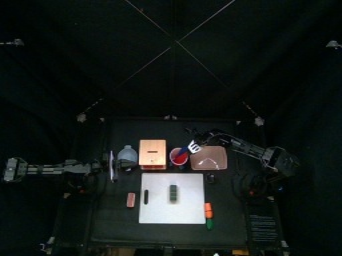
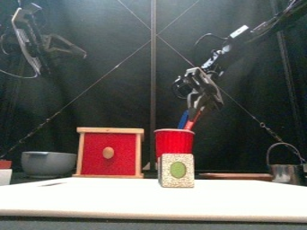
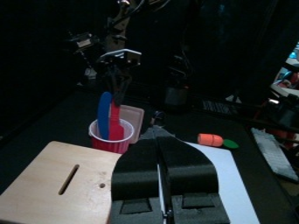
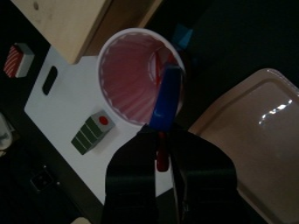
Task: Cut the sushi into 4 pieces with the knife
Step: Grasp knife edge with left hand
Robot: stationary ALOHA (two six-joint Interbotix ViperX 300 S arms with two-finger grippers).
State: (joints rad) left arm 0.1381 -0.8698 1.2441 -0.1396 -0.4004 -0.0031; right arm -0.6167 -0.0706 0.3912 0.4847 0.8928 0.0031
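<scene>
Plainly, one dark green sushi roll (image 1: pixel 174 190)

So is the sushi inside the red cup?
No, the sushi lies on the board, in front of the cup.

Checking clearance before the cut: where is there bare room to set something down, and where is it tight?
The white board is bare all around the sushi roll, mostly its front half. Crowded: the back row of bowl, wooden box, red cup and pink tray, with the right gripper over the cup; toys lie by the board's right front corner.
</scene>
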